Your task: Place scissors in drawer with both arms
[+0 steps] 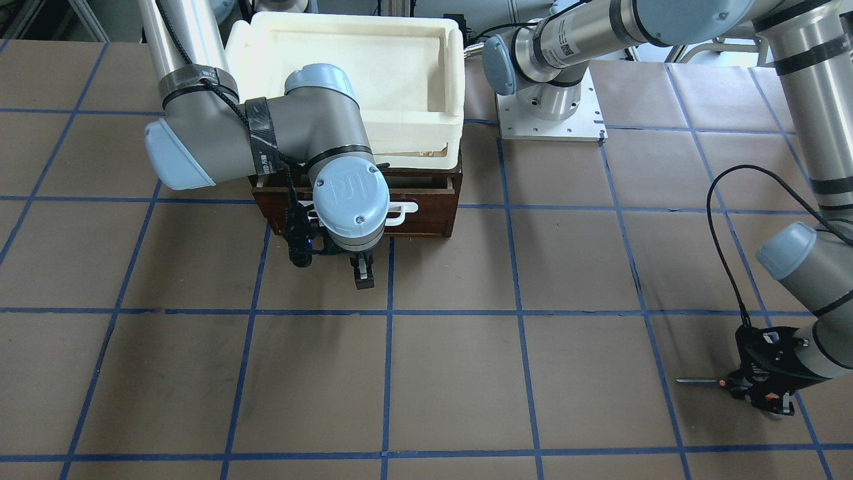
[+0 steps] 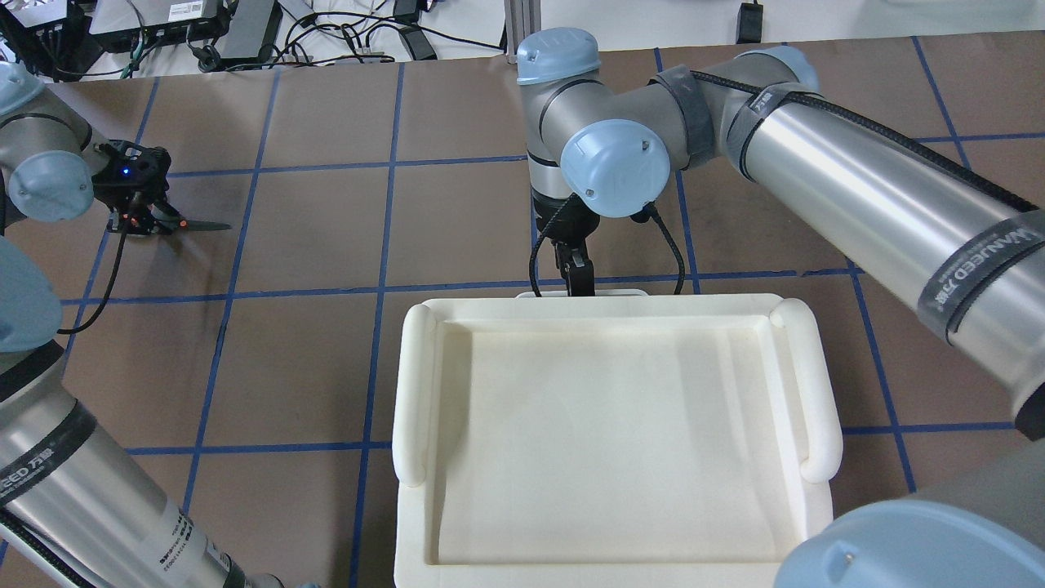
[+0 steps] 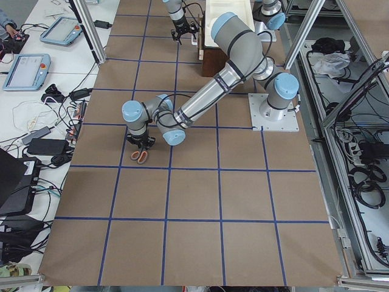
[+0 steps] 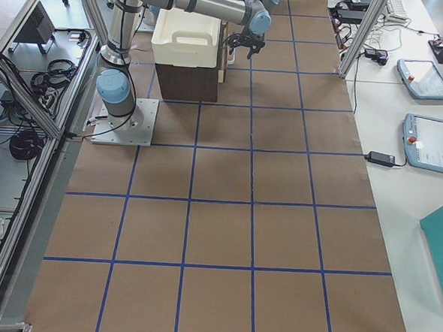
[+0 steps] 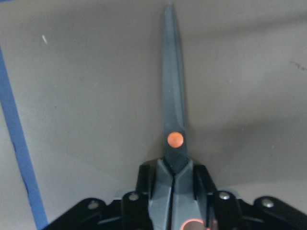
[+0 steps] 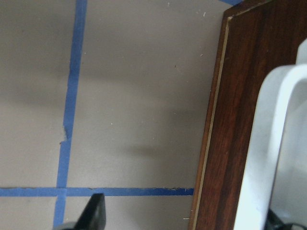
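The scissors (image 1: pixel 696 381) lie low over the brown table paper at my far left, blades pointing toward the table's middle. My left gripper (image 1: pixel 766 390) is shut on their grey handle neck just behind the orange pivot dot (image 5: pixel 175 139); the blade (image 2: pixel 204 225) sticks out ahead of it. The dark wooden drawer (image 1: pixel 426 213), with its white bar handle (image 1: pixel 403 209), sits in its box under the cream tray. My right gripper (image 1: pixel 361 270) hangs open just in front of the drawer front (image 6: pixel 230 120), and the handle (image 6: pixel 273 143) stands close by one of its fingers.
A cream-white plastic tray (image 2: pixel 412 392) lies on top of the wooden box and hides it from above. The left arm's white base plate (image 1: pixel 550 120) stands beside the box. Blue tape lines cross the brown paper. Tablets and cables lie on the benches beyond the table's edge (image 3: pixel 24 67).
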Tool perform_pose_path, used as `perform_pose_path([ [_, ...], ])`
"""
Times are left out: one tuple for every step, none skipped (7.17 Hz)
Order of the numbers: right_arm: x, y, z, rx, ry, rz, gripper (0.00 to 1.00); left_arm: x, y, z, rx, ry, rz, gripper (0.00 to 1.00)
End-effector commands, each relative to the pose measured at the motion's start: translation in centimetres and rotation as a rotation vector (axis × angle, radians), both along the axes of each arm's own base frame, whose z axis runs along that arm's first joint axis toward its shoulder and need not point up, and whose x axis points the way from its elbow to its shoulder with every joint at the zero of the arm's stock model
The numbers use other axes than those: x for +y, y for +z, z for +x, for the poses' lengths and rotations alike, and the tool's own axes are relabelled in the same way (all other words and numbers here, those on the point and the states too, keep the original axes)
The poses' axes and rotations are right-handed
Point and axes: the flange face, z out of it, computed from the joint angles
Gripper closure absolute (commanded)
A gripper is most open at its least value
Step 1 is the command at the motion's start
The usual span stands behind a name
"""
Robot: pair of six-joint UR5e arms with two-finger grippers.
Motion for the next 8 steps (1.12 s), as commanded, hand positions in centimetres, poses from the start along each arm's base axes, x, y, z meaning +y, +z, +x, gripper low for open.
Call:
perform_pose_path([
  [-0.4,0.0,0.0,-0.010,0.065,-0.024,0.00,0.0,0.1,-0.1,0.003,0.000,-0.002,0.76],
  [-0.6,0.0,0.0,-0.011,0.081,-0.037,0.00,0.0,0.3,-0.1,0.004,0.000,-0.004,0.79],
  [-0.9,0.2,0.0,-0.023,0.100,-0.056,0.00,0.0,1.2,-0.5,-0.002,-0.005,-0.009,0.83],
  [-1.2,0.3,0.2,-0.034,0.123,-0.071,0.00,-0.2,2.4,-1.4,-0.010,-0.014,-0.017,0.86],
  [-1.6,0.4,0.1,-0.033,0.125,-0.087,0.00,-0.2,4.0,-3.0,-0.005,-0.029,-0.006,0.88],
  [-2.2,0.1,0.3,-0.042,0.130,-0.117,0.00,-0.2,5.7,-4.5,-0.009,-0.046,-0.009,0.89],
  [-2.7,-0.5,0.4,-0.047,0.139,-0.132,0.00,0.0,6.7,-5.0,-0.004,-0.037,-0.001,0.89],
  [-3.3,-0.5,0.3,-0.050,0.150,-0.136,0.00,0.3,7.8,-5.6,0.002,-0.026,0.010,0.91],
])
